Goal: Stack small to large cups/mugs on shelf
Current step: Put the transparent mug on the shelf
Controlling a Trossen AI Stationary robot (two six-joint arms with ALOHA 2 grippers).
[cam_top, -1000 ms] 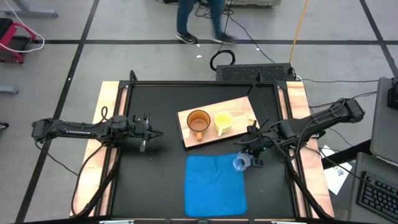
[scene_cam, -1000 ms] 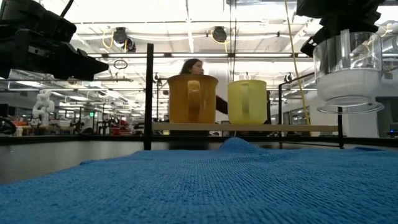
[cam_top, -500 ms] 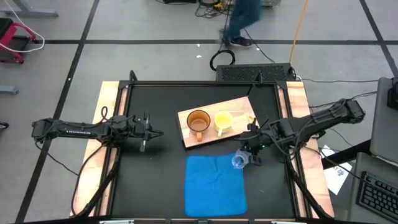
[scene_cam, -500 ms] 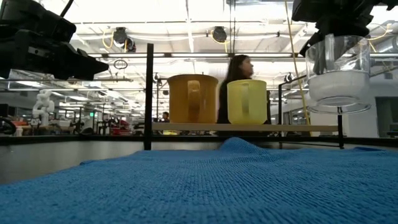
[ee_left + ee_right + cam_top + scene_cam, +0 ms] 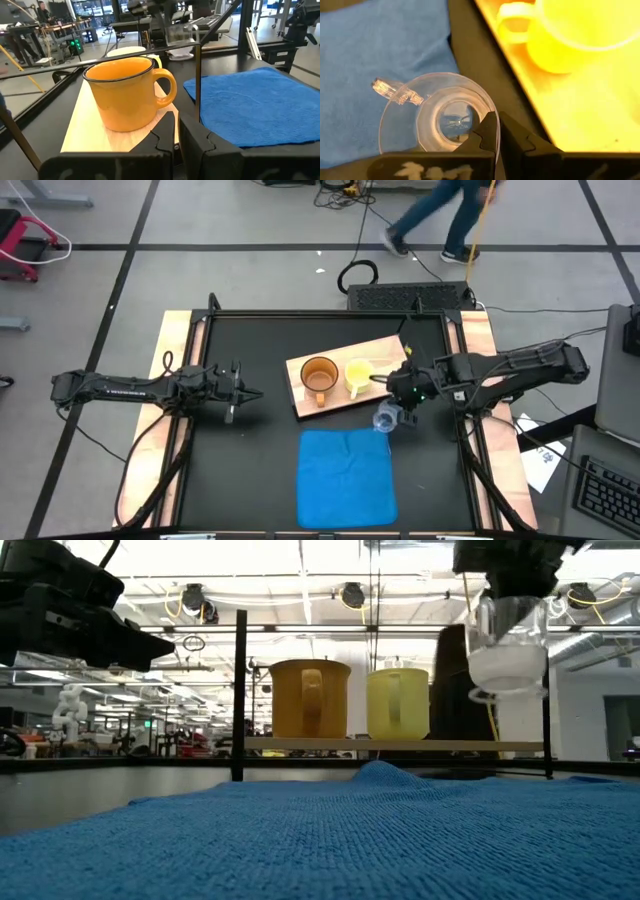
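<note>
On the light-wood shelf [image 5: 375, 355] stand the amber-brown mug [image 5: 319, 375] and, to its right, the yellow mug [image 5: 358, 375], both upright. The small clear cup [image 5: 385, 420] hangs in the air just off the shelf's near right corner, above the black table and beside the blue mat [image 5: 347, 475]. My right gripper [image 5: 402, 408] is shut on it. In the low view the cup [image 5: 508, 645] floats higher than the shelf [image 5: 395, 745]. My left gripper [image 5: 245, 392] waits shut at the table's left, pointing level at the amber mug [image 5: 127, 92]. My right gripper pinches the clear cup's rim [image 5: 493, 120] on the side opposite its small handle [image 5: 395, 90]. One finger is over the cup's inside and one outside. The fingers slant down from the table's right. The cup hangs below them, lifted clear, mouth up and slightly tilted.
The blue mat lies at the table's near middle, with a raised wrinkle [image 5: 375, 772]. Black frame posts [image 5: 239, 690] stand around the table. A person [image 5: 440, 215] walks on the floor beyond the far edge.
My right gripper has carried the clear cup up and toward the far edge and the shelf, off the blue mat's corner. It stays shut on the rim. The person behind the table has walked to the right.
</note>
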